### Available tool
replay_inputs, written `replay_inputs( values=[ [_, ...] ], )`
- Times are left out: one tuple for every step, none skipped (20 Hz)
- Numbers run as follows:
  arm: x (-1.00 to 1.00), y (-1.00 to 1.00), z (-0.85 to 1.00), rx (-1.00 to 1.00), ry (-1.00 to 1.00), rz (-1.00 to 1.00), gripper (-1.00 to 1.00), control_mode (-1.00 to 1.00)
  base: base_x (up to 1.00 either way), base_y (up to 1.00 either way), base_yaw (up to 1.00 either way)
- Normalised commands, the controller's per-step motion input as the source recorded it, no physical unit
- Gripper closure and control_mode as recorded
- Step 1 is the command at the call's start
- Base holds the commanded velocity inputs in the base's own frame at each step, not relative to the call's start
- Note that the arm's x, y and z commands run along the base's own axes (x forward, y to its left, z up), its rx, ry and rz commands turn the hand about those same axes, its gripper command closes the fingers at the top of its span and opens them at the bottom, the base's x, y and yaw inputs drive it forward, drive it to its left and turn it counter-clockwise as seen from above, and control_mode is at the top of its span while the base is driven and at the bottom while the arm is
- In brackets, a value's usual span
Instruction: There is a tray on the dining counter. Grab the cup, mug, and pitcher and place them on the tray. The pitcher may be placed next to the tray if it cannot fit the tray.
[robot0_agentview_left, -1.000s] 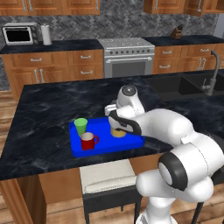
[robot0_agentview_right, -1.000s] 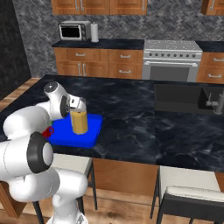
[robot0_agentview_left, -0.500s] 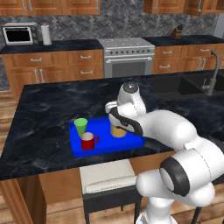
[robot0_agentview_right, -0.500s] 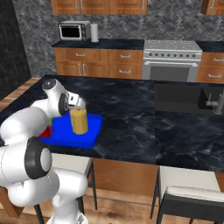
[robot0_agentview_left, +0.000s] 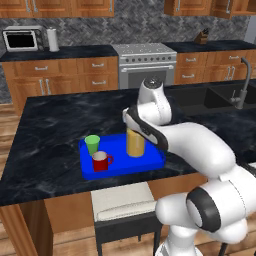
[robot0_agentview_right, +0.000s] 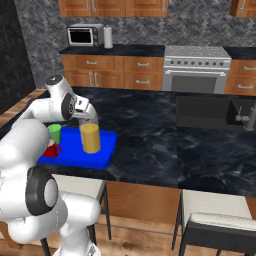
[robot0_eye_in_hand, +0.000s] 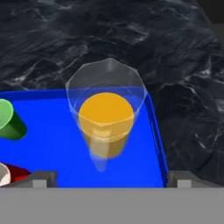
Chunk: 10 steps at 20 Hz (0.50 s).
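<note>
Your gripper (robot0_eye_in_hand: 109, 177) has lifted higher than before, fingers spread wide, holding nothing; the tall clear glass pitcher (robot0_agentview_left: 135, 142) stands on the flat blue tray (robot0_agentview_left: 150, 164).

Base views: behind the arm, left and right, both facing the tray (robot0_agentview_left: 120, 167).
Hand view: close above the pitcher (robot0_eye_in_hand: 105, 120).

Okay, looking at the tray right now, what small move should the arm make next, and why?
Probably lift the gripper straight up and pull away. The pitcher stands upright on the tray beside the cup and mug, and the hand view shows the fingertips spread wide, clear of the glass. All three vessels appear placed, so nothing seems left to carry.
</note>
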Motion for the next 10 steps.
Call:
replay_inputs(
  values=[
    [-0.69,-0.22,0.36,0.00,0.15,0.00,-1.00,-1.00,0.00,0.00,0.00],
    [-0.69,-0.22,0.38,0.00,0.15,0.00,-1.00,-1.00,0.00,0.00,0.00],
    [-0.67,-0.21,0.36,0.00,0.15,0.00,-1.00,-1.00,0.00,0.00,0.00],
    [-0.77,-0.27,0.33,0.00,0.15,0.00,-1.00,-1.00,0.00,0.00,0.00],
    [-0.80,-0.27,0.31,0.00,0.15,0.00,-1.00,-1.00,0.00,0.00,0.00],
    [-0.83,-0.27,0.34,0.00,0.16,0.00,-1.00,-1.00,0.00,0.00,0.00],
    [-0.80,-0.27,0.35,0.00,0.17,0.00,-1.00,-1.00,0.00,0.00,0.00],
    [-0.78,-0.24,0.30,0.00,0.18,0.00,-1.00,-1.00,0.00,0.00,0.00],
    [-0.77,-0.21,0.26,0.00,0.18,0.00,-1.00,-1.00,0.00,0.00,0.00],
    [-0.77,-0.18,0.24,0.00,0.19,0.00,-1.00,-1.00,0.00,0.00,0.00]
  ],
)
